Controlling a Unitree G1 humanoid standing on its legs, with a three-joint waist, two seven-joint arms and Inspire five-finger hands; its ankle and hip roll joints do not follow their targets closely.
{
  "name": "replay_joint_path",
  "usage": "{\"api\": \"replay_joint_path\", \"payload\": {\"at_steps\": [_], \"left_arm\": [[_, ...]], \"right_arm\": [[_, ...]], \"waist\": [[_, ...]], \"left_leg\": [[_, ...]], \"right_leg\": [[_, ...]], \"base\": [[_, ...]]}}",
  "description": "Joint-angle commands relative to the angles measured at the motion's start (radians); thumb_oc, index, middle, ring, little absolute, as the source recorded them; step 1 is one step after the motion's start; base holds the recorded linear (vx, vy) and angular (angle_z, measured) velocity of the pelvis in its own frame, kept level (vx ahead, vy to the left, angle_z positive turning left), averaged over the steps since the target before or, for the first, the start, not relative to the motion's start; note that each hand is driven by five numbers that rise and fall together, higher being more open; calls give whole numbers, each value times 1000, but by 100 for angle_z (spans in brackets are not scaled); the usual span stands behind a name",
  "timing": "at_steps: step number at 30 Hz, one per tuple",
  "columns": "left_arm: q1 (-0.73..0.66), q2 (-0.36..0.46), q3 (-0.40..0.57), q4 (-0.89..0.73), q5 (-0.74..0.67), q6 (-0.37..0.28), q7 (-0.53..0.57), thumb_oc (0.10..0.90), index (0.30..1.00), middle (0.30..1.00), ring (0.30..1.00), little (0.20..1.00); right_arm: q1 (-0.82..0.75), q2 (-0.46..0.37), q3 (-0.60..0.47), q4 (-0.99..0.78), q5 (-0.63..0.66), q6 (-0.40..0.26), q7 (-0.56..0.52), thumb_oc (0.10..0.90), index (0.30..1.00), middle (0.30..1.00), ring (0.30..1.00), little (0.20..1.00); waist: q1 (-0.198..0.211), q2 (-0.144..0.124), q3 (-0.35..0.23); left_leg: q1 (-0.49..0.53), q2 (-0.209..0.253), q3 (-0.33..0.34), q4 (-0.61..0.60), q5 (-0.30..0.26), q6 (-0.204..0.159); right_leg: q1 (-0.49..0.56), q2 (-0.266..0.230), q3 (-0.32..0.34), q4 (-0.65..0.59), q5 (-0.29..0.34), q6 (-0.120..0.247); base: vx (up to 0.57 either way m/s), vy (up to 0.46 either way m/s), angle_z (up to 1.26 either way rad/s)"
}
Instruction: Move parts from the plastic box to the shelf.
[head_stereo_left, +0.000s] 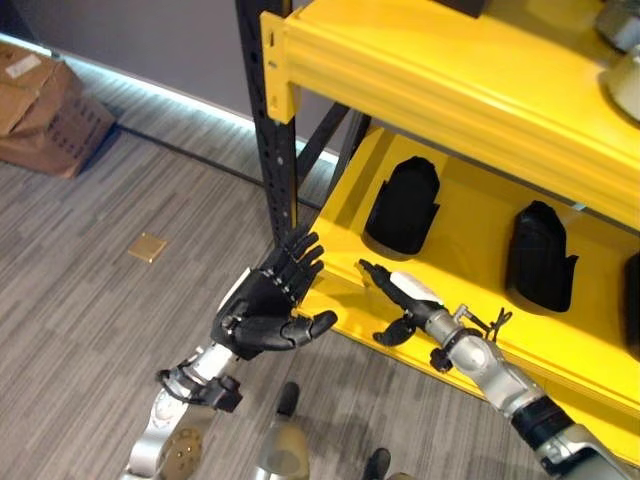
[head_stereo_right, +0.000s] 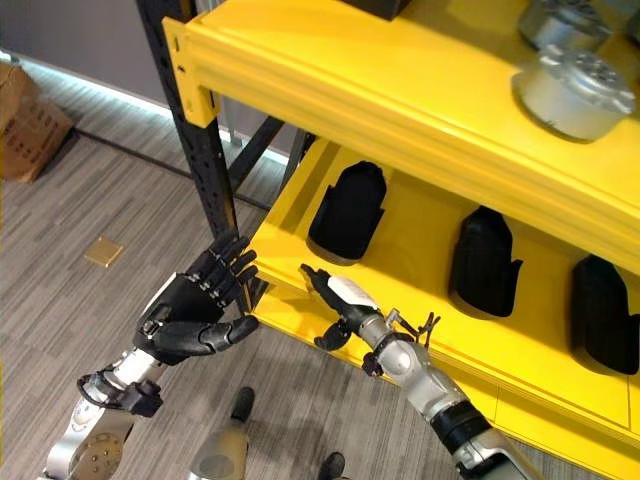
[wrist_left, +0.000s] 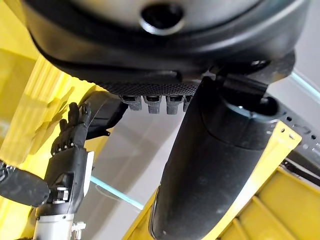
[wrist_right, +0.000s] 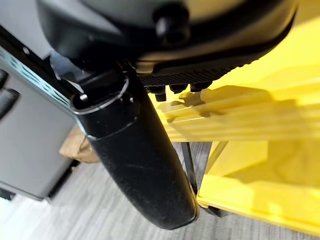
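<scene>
**Yellow shelf, both hands empty at its lower front edge**

Yellow steel makes up the shelf (head_stereo_right: 330, 95), carried at its near corner by a black perforated upright (head_stereo_right: 205, 165). Three black parts lie on the lower level: one (head_stereo_right: 347, 212) nearest the upright, a second (head_stereo_right: 484, 262) further along, and a third (head_stereo_right: 603, 312) toward the far end. On the upper level, near its right end, rest silver metal parts (head_stereo_right: 572, 92).

Left hand (head_stereo_left: 268, 308) hangs just in front of the lower level's front edge, close to the upright. Its fingers are spread and straight, thumb standing out sideways, and it holds nothing.

Right hand (head_stereo_left: 398, 296) is at the same front edge, just beside the left hand but apart from it. Its fingers stretch out straight toward the first black part without reaching it, the thumb hangs below, and the hand is empty.

Grey striped floor (head_stereo_left: 90, 330) lies beneath, with cardboard boxes (head_stereo_left: 45, 105) against the wall and a small tan square (head_stereo_left: 148, 247) flat on the floor, well apart from the shelf.
</scene>
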Motion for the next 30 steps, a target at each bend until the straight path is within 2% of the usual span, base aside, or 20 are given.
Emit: {"api": "replay_joint_path", "payload": {"at_steps": [1, 7, 14, 30], "left_arm": [[-50, 15, 37, -119, -14, -63, -69, 900, 1000, 1000, 1000, 1000], [-74, 25, 28, -104, -16, -48, -85, 900, 1000, 1000, 1000, 1000], [-100, 26, 18, -100, 0, -24, -97, 900, 1000, 1000, 1000, 1000], [-134, 18, 21, -89, 18, 14, -101, 900, 1000, 1000, 1000, 1000]], "right_arm": [[-118, -9, 39, -30, -2, -37, -60, 900, 1000, 1000, 1000, 1000], [-168, -7, 74, 36, -27, -22, -87, 900, 1000, 1000, 1000, 1000], [-220, 6, 89, 107, 0, 32, -84, 900, 1000, 1000, 1000, 1000], [-265, 24, 62, 235, 89, 67, -58, 900, 1000, 1000, 1000, 1000]], "waist": [[-5, 18, -51], [10, 15, -37], [20, 11, -29], [30, 10, -21]], "left_leg": [[39, -38, 74, 91, -192, 92], [19, -39, 66, 93, -183, 92], [9, -40, 67, 94, -180, 90], [-1, -37, 63, 106, -179, 86]], "right_leg": [[-83, 26, -6, 101, 0, -41], [-88, 26, -13, 103, 2, -42], [-90, 22, -17, 99, 9, -39], [-90, 18, -20, 105, 11, -39]], "base": [[-12, -9, 9], [-11, -8, 6], [1, -3, 2], [0, 0, 0]]}}
